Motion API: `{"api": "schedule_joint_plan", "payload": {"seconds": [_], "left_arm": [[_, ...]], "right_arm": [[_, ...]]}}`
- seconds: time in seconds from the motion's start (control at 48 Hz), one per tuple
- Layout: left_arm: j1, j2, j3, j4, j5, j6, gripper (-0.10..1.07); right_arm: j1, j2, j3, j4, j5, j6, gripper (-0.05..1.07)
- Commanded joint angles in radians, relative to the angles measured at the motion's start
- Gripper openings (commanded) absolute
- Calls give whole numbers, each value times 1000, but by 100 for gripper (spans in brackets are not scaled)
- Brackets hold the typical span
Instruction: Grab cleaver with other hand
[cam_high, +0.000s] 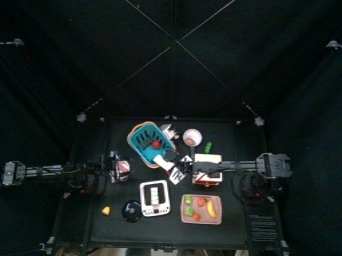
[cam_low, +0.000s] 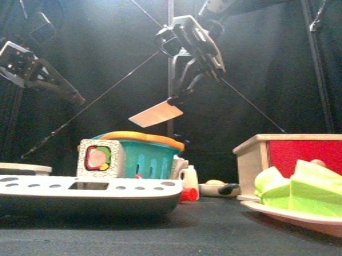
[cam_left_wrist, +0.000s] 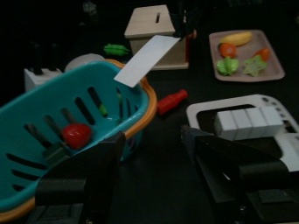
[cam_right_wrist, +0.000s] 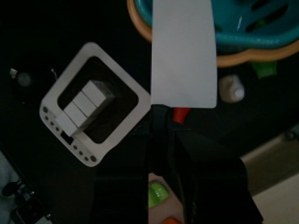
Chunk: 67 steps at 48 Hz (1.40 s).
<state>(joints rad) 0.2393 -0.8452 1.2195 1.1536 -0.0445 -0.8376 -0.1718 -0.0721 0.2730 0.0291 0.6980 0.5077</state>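
Black curtains enclosed the small black table (cam_high: 94, 228), which was crowded with toys. We noted the right gripper (cam_low: 189, 84) raised high over the middle of the table, its jaws partly closed on the short dark handle of the cleaver (cam_low: 156, 114); the whitish blade hung down and leftward in the air, clear of everything and above the blue basket (cam_low: 131, 159). We judged it was held aloft that way to present the blade or handle to the other arm. The left gripper (cam_left_wrist: 152, 162) stood with jaws spread wide and empty, aimed toward the basket and the suspended blade, well short of contact. The white tray (cam_low: 80, 190) lay near left, the wooden box (cam_low: 297, 156) at right.
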Motion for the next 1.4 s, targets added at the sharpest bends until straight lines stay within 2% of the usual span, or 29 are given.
{"api": "schedule_joint_plan", "payload": {"seconds": [0.0,0.125,0.312,0.458,0.688,0.792,1.167,1.375], "left_arm": [[18,55,-61,0,-25,52,91],[51,135,-115,0,-40,155,91],[60,187,-163,0,-86,298,91],[55,186,-141,-17,-190,396,91],[37,181,-74,-83,-342,532,90],[23,166,-63,-110,-368,617,90],[17,175,-29,-414,-463,962,90],[15,238,-26,-561,-534,1112,90]], "right_arm": [[-57,-74,55,176,-89,-160,48],[-83,-89,101,393,-117,-396,48],[-86,-91,126,624,-104,-692,48],[-91,-95,153,721,-114,-796,48],[-86,-98,173,759,-127,-824,48],[-67,-100,167,782,-133,-828,48],[-46,-97,152,792,-163,-825,48],[-44,-97,141,779,-167,-828,48]]}}
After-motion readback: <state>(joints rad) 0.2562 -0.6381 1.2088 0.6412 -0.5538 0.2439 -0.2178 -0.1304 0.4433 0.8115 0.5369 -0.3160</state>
